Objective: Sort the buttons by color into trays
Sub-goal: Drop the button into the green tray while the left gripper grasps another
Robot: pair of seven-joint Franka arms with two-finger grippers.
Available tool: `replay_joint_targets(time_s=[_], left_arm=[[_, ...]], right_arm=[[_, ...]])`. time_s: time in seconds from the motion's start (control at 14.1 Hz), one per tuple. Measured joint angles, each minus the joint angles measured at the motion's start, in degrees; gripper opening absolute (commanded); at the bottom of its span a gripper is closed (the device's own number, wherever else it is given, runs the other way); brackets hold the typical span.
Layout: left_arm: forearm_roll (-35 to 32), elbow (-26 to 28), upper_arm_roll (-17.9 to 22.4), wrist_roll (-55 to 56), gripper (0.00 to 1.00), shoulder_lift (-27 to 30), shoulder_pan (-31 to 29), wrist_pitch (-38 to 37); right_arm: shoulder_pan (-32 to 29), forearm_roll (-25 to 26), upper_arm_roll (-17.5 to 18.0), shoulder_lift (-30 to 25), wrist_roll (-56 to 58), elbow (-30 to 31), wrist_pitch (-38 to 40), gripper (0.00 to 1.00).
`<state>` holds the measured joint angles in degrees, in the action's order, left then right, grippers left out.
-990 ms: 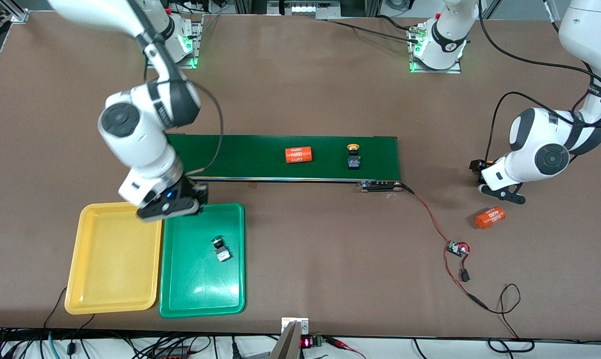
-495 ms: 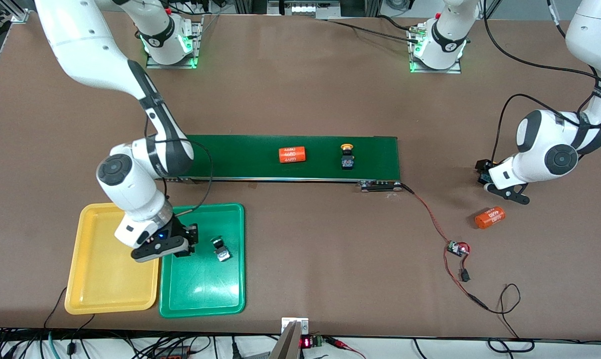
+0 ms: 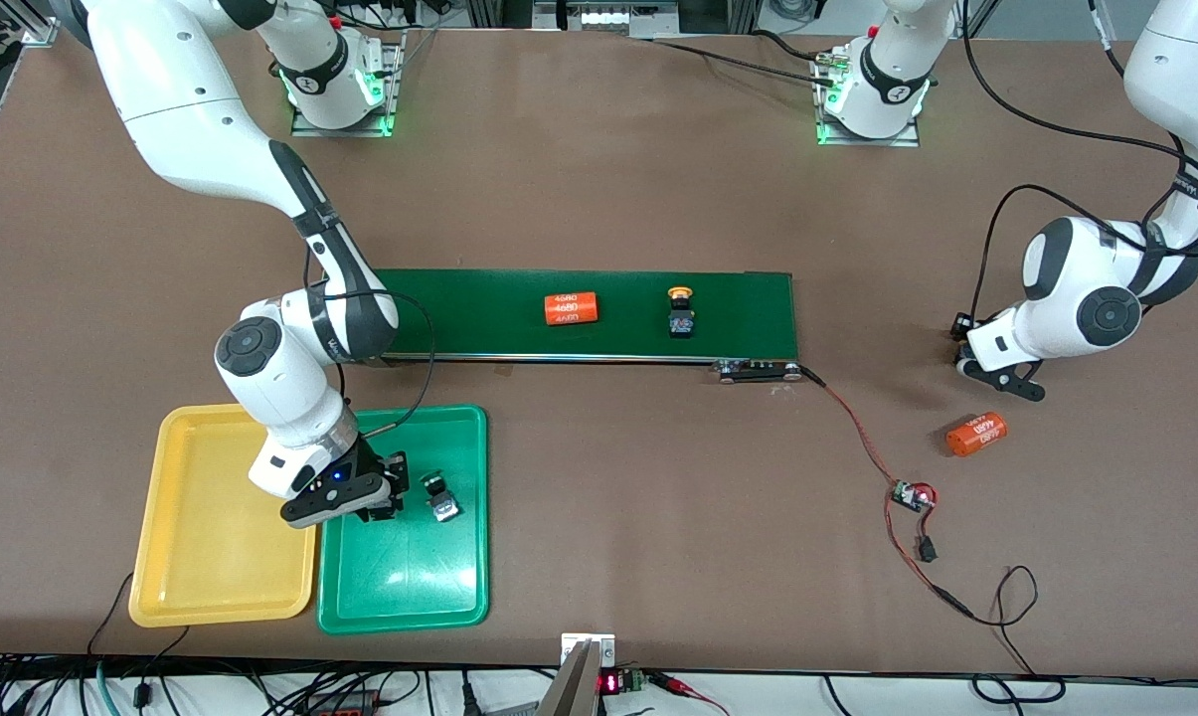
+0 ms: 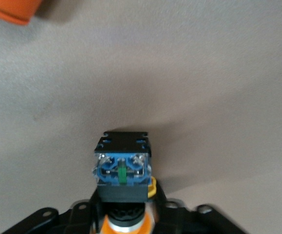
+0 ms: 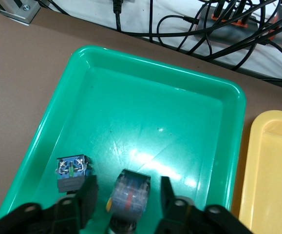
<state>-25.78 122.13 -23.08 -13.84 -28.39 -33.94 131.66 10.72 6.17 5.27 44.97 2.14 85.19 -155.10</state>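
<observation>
In the front view, the right gripper [image 3: 392, 487] hangs low over the green tray [image 3: 400, 587], just beside a push-button switch [image 3: 442, 497] that lies on its side in that tray. The yellow tray [image 3: 211, 557] sits against the green one, toward the right arm's end of the worktop [image 3: 599, 179]. On the dark-green conveyor belt [image 3: 479, 313] stand an orange cylinder with white print [image 3: 570, 307] and a yellow-capped button [image 3: 680, 313], well apart. The left gripper [image 3: 959, 333] is over bare worktop at the left arm's end. A second orange cylinder [image 3: 976, 435] lies on the worktop near it, and a small circuit board [image 3: 912, 494] with red wires lies nearer the camera.

In the left wrist view, the left gripper [image 4: 126, 214] is clenched on a held button [image 4: 123, 165]. Its black body and blue terminal face show, with an orange-yellow cap down between the fingers.

In the right wrist view, the right gripper [image 5: 126, 187] is released. Its fingers [image 5: 87, 195] stand clear on either side of a blurred button [image 5: 128, 192] over the tray floor. The switch [image 5: 72, 173] lies just beside it.
</observation>
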Motion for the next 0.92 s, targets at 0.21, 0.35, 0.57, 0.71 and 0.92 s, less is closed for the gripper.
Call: replay_joint_targets(time_s=[0.21, 0.35, 0.57, 0.71, 0.92], left_arm=[[0.0, -0.26, -1.93, -0.06, 0.11, 2.84, 1.29, -2.69], [0.02, -0.38, -5.46, 0.07, 0.11, 6.19, 3.02, -5.86], [6.88, -0.35, -10.56, 0.71, 0.11, 10.86, 6.37, -8.5], [15.5, -0.3, -11.59, 1.57, 0.1, 12.57, 10.2, -9.0], [22.38, -0.24, -11.79, 8.4, 0.09, 12.87, 16.3, -8.26]], right_arm=[[0.02, 0.0, 0.01, 0.01, 0.1, -0.01, 0.0, 1.0], [0.02, 0.0, 0.01, 0.03, 0.12, 0.01, 0.05, 1.0], [0.02, -0.01, 0.01, 0.14, 0.16, 1.08, 0.15, 1.0], [-0.06, -0.2, 0.0, -0.29, 0.1, 2.62, 0.16, 1.0], [-1.78, -0.48, -0.12, -4.24, -0.1, 9.17, 0.16, 1.0]])
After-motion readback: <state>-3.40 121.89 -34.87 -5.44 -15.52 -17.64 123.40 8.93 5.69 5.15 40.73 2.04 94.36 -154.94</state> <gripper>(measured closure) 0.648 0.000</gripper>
